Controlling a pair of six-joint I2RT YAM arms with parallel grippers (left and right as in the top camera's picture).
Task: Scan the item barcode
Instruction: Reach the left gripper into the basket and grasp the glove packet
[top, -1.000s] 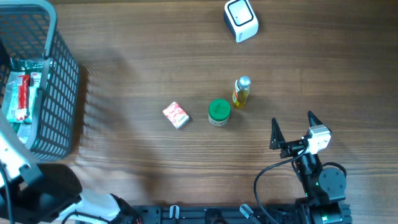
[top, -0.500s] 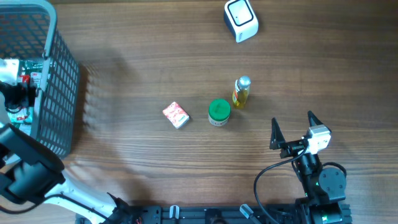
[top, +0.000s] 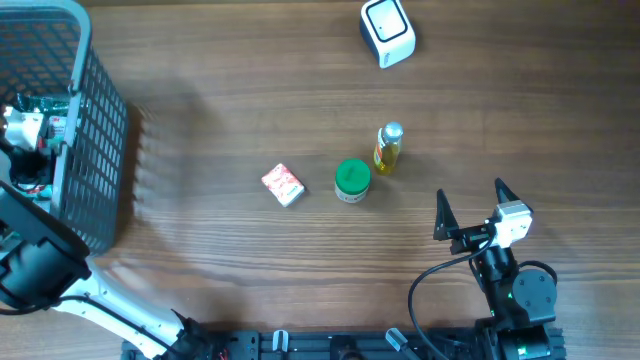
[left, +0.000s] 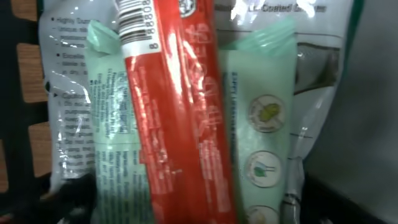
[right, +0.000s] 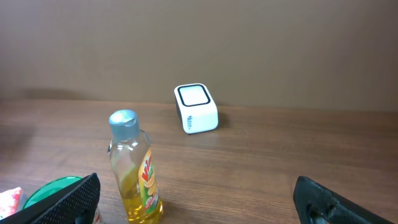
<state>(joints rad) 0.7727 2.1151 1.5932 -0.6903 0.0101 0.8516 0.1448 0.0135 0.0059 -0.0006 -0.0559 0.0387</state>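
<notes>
Poised with the left gripper inside the basket at far left, close over the red packet with its barcode facing up, grip impossible to tell, right gripper parked wide open near right, scanner far across the counter.

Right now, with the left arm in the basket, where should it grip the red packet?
Probably across its narrow width at mid-length, from above: the red packet lies long and flat on top of the green packets, and that leaves the barcode at its end uncovered.
</notes>
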